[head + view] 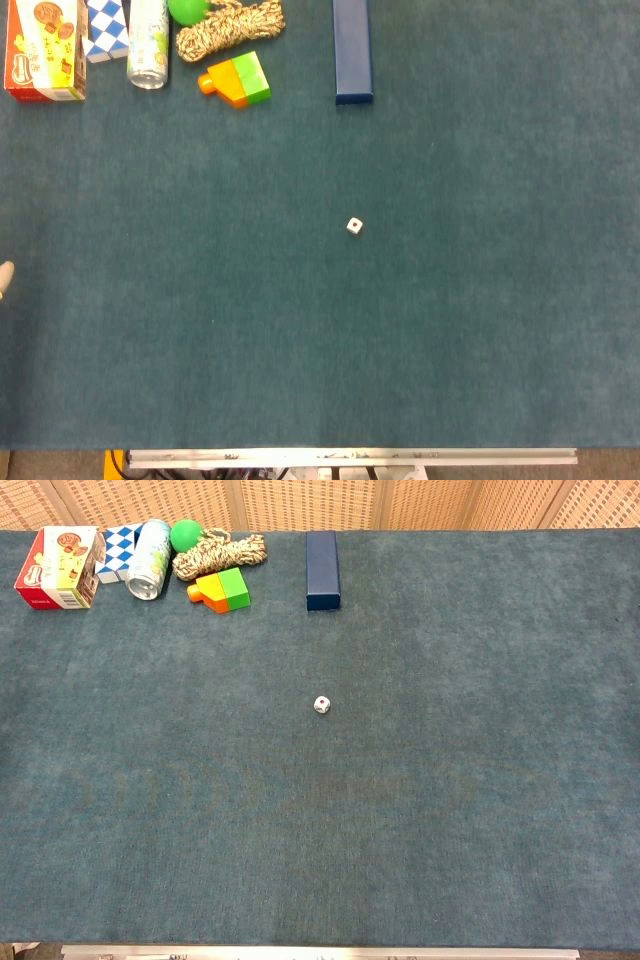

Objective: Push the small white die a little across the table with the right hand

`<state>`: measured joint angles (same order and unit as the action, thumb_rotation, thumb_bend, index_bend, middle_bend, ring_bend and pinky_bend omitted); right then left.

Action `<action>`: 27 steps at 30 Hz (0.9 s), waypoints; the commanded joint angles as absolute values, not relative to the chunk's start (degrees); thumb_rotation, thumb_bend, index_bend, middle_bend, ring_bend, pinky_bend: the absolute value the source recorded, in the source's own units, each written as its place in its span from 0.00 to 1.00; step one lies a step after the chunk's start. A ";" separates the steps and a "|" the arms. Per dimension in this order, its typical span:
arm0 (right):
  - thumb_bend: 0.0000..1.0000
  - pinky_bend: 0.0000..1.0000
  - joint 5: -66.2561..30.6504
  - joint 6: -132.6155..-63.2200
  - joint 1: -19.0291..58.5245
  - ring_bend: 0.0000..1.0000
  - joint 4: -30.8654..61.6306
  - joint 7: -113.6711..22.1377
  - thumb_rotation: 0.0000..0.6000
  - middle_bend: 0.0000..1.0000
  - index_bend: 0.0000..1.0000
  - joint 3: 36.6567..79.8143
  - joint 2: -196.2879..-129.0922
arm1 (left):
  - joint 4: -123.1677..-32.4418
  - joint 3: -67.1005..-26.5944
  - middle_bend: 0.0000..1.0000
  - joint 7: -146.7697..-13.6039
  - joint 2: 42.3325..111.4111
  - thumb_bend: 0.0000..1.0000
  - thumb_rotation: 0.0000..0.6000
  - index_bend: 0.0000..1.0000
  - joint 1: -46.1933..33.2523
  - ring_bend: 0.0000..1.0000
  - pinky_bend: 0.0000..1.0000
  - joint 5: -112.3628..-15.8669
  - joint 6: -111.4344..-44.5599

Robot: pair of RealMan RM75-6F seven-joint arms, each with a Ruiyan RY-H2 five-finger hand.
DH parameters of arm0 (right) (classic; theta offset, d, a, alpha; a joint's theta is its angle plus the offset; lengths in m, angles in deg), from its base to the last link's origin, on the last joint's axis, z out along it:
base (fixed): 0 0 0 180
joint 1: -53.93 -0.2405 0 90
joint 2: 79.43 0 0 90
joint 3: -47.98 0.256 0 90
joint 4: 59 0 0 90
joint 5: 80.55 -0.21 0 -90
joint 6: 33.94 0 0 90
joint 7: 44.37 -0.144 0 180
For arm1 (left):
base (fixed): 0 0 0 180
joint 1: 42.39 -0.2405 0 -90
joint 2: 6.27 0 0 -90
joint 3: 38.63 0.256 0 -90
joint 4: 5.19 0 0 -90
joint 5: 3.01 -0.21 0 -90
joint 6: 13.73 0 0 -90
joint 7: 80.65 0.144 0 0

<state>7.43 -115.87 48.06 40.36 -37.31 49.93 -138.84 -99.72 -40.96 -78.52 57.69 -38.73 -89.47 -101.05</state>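
The small white die (354, 226) lies alone near the middle of the teal table cloth, also visible in the chest view as the die (321, 705) with a red pip on top. Nothing touches it. My right hand appears in neither view. At the far left edge of the head view a pale fingertip (5, 277) pokes into the frame, seemingly from my left hand; the rest of that hand is out of frame, far from the die.
Along the far edge stand a dark blue box (352, 50), an orange and green block (236, 79), a rope coil (228, 27), a green ball (186, 9), a can (148, 45), a blue-white checkered toy (106, 27) and a snack box (44, 48).
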 commanded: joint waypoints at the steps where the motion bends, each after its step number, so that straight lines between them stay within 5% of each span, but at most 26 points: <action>1: 0.43 0.42 7.39 -115.82 48.00 0.26 40.33 -37.31 1.00 0.31 0.13 49.98 -138.84 | -99.70 -40.93 0.14 -78.41 57.69 0.22 1.00 0.14 -38.68 0.17 0.10 -89.41 -100.88; 15: 0.43 0.43 9.82 -113.22 44.56 0.32 42.66 -38.99 1.00 0.35 0.13 51.22 -136.80 | -100.16 -40.63 0.14 -78.82 57.37 0.22 1.00 0.14 -38.90 0.17 0.10 -90.02 -101.19; 21: 0.43 0.68 12.30 -107.22 39.63 0.57 46.01 -38.03 1.00 0.48 0.13 51.71 -135.73 | -100.63 -40.28 0.14 -79.12 57.12 0.22 1.00 0.14 -39.00 0.17 0.10 -90.75 -101.38; 27: 0.75 0.97 12.37 -97.56 32.72 0.87 49.18 -36.13 1.00 0.76 0.13 52.69 -136.07 | -101.21 -39.56 0.14 -78.47 56.99 0.22 1.00 0.14 -38.91 0.17 0.10 -92.05 -101.16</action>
<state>12.34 -101.11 35.65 47.64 -37.19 52.09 -135.84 -101.13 -39.69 -78.59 57.00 -38.94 -91.89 -101.22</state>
